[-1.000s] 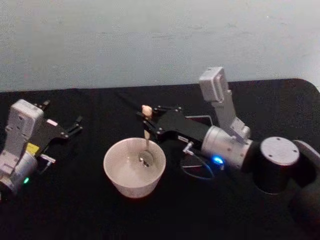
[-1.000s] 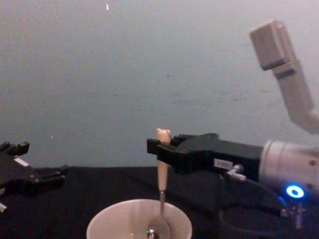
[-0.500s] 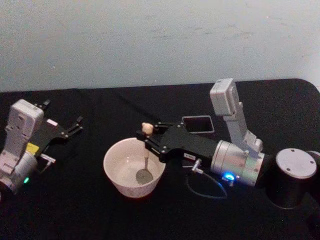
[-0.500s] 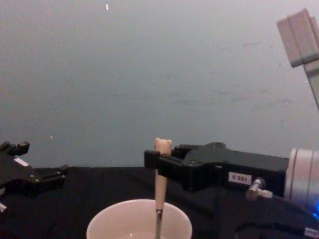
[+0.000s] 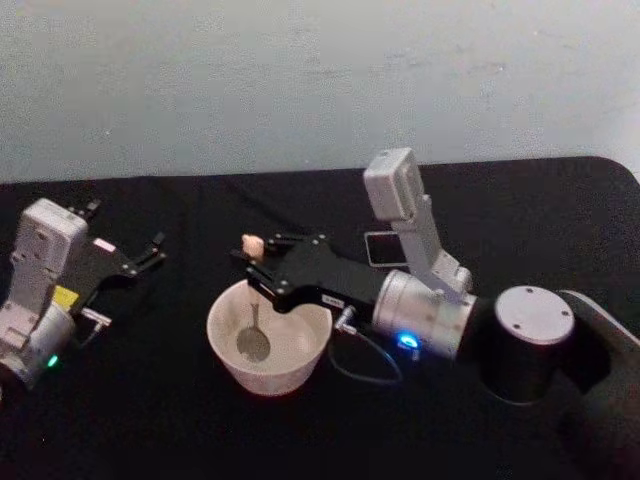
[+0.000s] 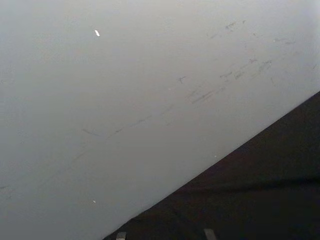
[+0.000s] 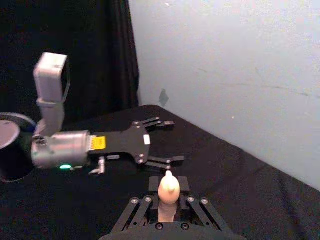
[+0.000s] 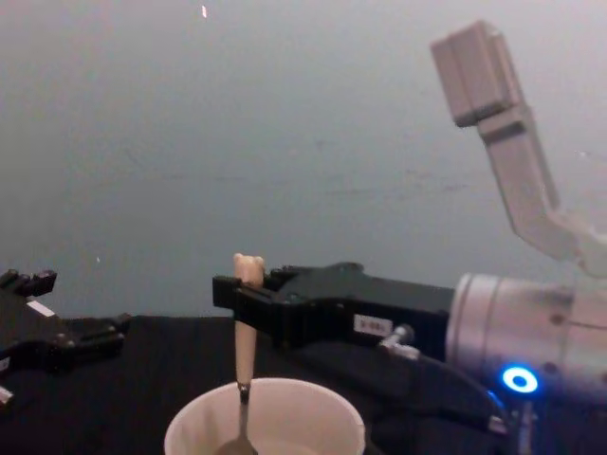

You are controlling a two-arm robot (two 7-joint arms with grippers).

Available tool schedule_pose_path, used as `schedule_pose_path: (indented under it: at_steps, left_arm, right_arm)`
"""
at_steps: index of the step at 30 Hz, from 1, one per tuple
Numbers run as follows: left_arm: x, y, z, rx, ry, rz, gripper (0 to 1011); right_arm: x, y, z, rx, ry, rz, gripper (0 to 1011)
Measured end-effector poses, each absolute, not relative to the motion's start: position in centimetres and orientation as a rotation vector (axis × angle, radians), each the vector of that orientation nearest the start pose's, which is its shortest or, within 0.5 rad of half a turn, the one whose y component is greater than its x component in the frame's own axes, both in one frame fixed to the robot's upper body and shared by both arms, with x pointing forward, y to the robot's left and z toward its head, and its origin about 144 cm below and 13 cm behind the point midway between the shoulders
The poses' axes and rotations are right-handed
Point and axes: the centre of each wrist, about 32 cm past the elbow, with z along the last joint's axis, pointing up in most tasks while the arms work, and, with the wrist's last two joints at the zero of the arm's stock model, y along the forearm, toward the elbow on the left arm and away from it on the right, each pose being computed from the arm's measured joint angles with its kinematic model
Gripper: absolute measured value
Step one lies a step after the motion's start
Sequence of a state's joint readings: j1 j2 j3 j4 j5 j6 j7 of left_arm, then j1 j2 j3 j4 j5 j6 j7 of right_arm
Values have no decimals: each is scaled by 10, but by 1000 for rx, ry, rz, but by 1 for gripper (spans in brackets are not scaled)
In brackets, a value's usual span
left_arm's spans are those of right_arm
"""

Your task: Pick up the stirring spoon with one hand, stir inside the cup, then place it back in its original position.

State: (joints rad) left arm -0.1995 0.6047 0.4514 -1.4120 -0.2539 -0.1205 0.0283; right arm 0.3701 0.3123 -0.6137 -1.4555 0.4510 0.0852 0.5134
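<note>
right gripper (image 5: 256, 264): black, flat-jawed, reaching in from the right over the cup (image 5: 268, 372). jaws clamped on the beige handle of the stirring spoon (image 8: 246, 353), just below the bear head.
stirring spoon: near upright, metal bowl down inside the cup, toward its left side.
cup: white, on the black table (image 5: 150, 420), near the middle.
left gripper (image 5: 124, 230): parked at the table's left, fingers spread wide, holding nothing.
dark holder (image 5: 378, 248): behind the right arm, partly hidden.

Cup (image 5: 268, 378) sat on table (image 5: 150, 425), centre front. Stirring spoon (image 5: 254, 325) stood nearly upright in cup, toward its left side. Right gripper (image 5: 258, 264) reached in from right, above rim, around spoon handle. Holder (image 5: 378, 247) lay behind cup, to right. Left gripper (image 5: 122, 230) sat far left, well apart from cup.
</note>
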Motion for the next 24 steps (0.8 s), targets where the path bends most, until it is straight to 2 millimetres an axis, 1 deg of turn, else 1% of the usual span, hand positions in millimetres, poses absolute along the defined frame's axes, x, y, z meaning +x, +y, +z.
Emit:
schedule_pose_path:
  at_steps: [7, 11, 17, 18, 24]
  left_arm:
    - [489, 310, 1140, 304, -285, 1248, 1001]
    - [489, 310, 1140, 304, -285, 1248, 1001]
    - [489, 310, 1140, 304, -285, 1248, 1002]
    - [489, 310, 1140, 304, -285, 1248, 1002]
    - [489, 310, 1140, 304, -285, 1248, 1001]
  right_arm:
    - [533, -139, 1186, -46, 26, -567, 223]
    - [541, -138, 1187, -48, 25, -597, 223]
    - [548, -145, 1187, -54, 19, -631, 223]
    - [549, -149, 1187, -56, 17, -638, 223]
    - [544, -166, 1187, -59, 10, -644, 223]
